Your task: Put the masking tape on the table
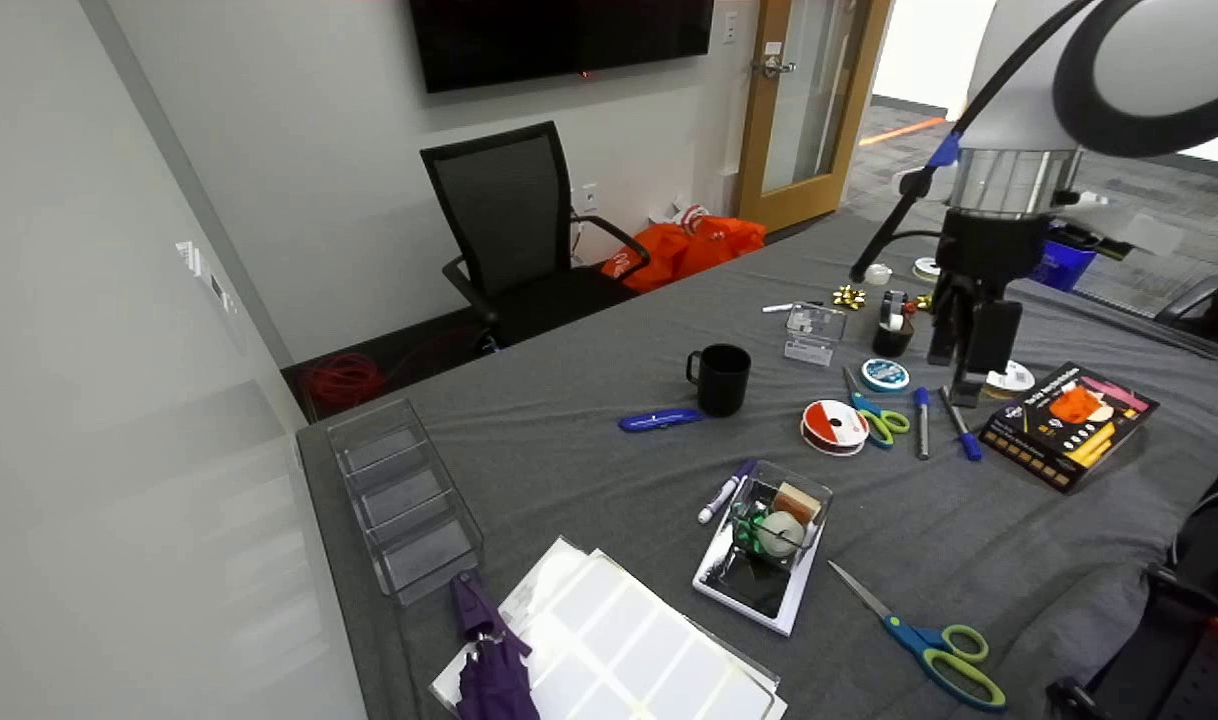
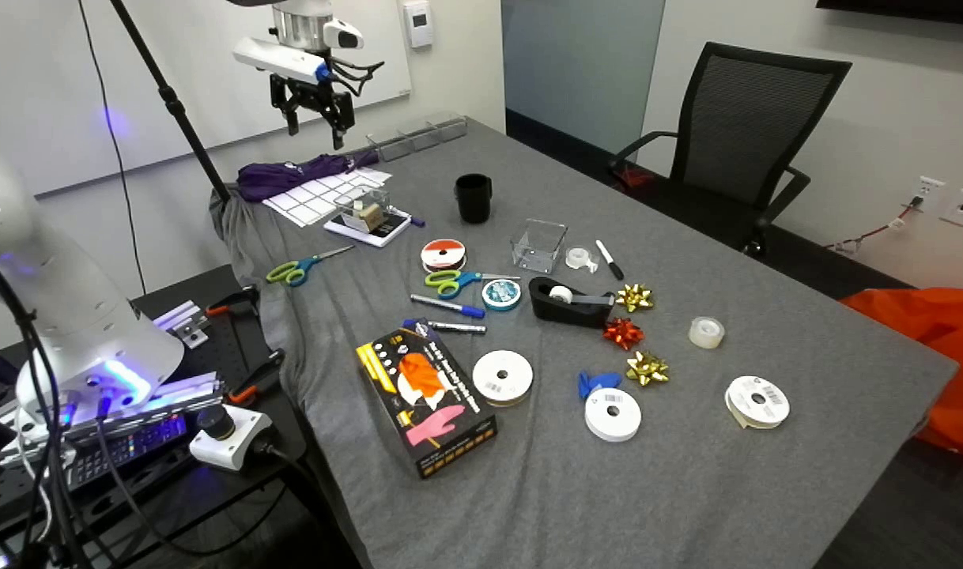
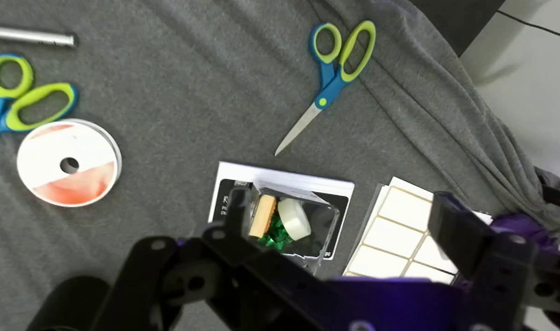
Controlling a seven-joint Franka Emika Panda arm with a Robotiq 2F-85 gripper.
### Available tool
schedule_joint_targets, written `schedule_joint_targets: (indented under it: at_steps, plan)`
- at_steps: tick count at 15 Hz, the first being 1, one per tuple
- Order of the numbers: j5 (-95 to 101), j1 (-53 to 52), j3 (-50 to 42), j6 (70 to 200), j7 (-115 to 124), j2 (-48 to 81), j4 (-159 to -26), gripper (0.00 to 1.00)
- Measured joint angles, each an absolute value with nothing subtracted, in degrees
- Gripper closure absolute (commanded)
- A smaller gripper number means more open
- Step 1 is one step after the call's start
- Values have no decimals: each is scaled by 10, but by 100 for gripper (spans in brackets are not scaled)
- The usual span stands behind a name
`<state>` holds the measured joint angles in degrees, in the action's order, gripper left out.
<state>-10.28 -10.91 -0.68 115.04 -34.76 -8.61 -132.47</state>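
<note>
The masking tape appears to be the off-white roll [image 3: 294, 219] lying tilted inside a small clear box [image 3: 331, 230]. It also shows in an exterior view [image 1: 780, 535], beside a wooden block and green shiny stuff in the same box. The box stands on a white and black package on the table [image 1: 569, 490], which has a dark grey cloth. My gripper [image 3: 342, 202] is open and empty, well above the table. In the wrist view its fingers span the box and the label sheets. It shows open in an exterior view [image 2: 315, 136] too.
Scissors [image 1: 929, 640], label sheets [image 1: 619, 650], a purple umbrella [image 1: 494, 670] and a black mug [image 1: 721, 380] surround the box. A divided clear tray [image 1: 404, 500] lies at the table end. Ribbon spools, markers, a tape dispenser [image 2: 570, 304] and a glove box [image 2: 426, 399] lie farther off.
</note>
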Motion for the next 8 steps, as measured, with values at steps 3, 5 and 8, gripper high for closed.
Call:
schedule_joint_targets:
  at_steps: [3, 5, 8]
  plan:
    - [-114, -109, 5, 1171, -410, -39, -1298, 0]
    - [-105, -108, 13, 1186, -429, -13, -1279, 0]
    - [-94, -106, 16, 1191, -429, 7, -1261, 0]
